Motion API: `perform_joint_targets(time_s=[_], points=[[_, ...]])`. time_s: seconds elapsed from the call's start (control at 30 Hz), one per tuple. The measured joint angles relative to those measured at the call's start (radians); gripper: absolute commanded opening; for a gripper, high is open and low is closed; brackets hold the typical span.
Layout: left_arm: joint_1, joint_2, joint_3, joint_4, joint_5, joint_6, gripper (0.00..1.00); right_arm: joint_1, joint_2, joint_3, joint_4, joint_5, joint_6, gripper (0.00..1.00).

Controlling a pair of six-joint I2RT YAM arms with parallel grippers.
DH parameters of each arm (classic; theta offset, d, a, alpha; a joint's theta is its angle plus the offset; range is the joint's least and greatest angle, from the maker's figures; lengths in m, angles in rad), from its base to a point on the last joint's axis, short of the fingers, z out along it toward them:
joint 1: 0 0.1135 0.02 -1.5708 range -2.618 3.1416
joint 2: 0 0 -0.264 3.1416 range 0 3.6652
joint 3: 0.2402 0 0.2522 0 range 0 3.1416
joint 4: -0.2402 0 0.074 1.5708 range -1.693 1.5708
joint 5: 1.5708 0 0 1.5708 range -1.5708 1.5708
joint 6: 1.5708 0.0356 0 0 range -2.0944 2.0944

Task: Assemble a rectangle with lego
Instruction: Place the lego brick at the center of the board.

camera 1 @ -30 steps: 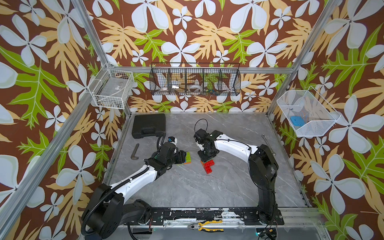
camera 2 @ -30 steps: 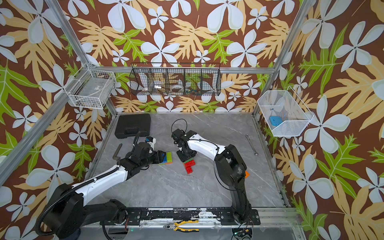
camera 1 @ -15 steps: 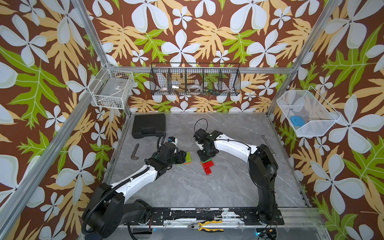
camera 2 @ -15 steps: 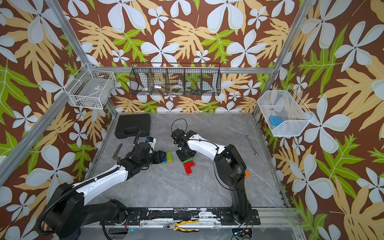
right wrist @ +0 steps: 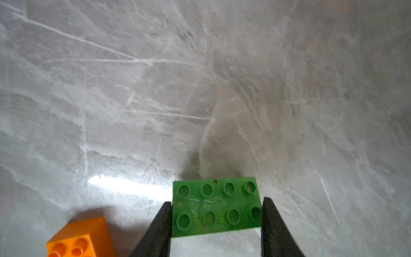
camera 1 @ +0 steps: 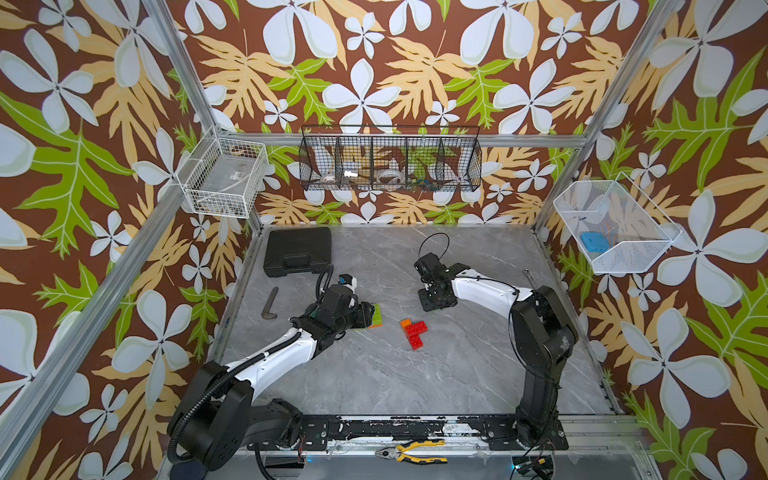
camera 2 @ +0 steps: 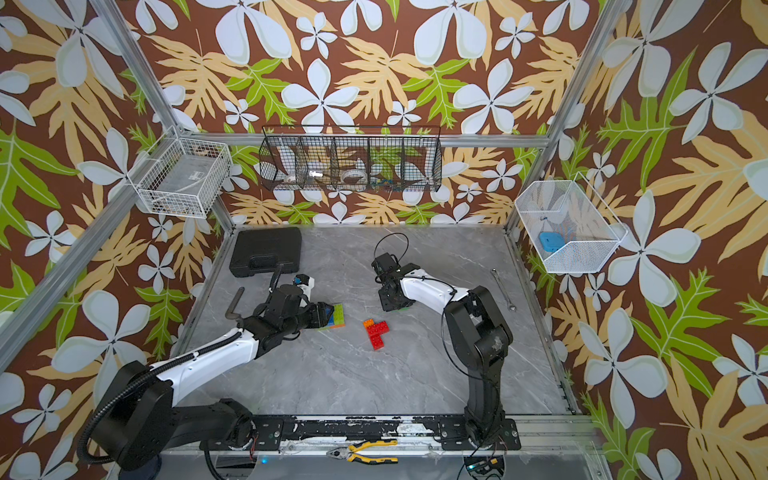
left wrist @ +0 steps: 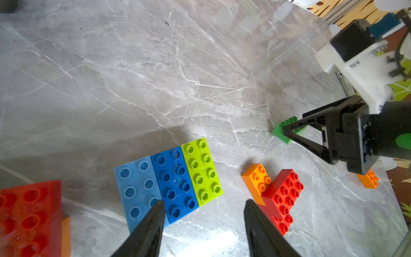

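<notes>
With the right black parallel gripper (right wrist: 216,200), pinches the dark green studded plastic two-by-four brick (right wrist: 215,207) across its short ends, down at the grey marbled tabletop (right wrist: 200,89) and near a small orange plastic brick (right wrist: 80,235). Holds the left black gripper (left wrist: 204,201) spread and empty (one fingertip (left wrist: 155,213) over the pale blue brick (left wrist: 135,184)), low above a flat row made of that brick, a dark blue brick (left wrist: 175,182) and a lime brick (left wrist: 203,171). Shows a joined red-and-orange brick cluster (camera 1: 415,332) lying on the tabletop between both grippers.
</notes>
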Motion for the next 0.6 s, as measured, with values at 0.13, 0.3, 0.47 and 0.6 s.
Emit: perform_joint_targets(time_s=[0.13,0.3,0.47,0.6], points=[[0.0,-0.014,0.0,0.0,-0.001,0.0,0.59,-0.001,-0.013,-0.068,0.063,0.025,-0.009,0.51],[0.0,-0.013,-0.002,0.001,-0.001,0.0,0.59,-0.002,-0.045,-0.105,0.068,0.01,-0.002,0.68],[0.0,-0.006,-0.002,0.001,0.003,0.0,0.59,-0.007,-0.03,-0.047,0.037,-0.024,-0.003,0.72],[0.0,-0.008,-0.005,0.003,0.003,0.0,0.59,-0.021,-0.034,-0.014,0.003,-0.034,-0.018,0.75]])
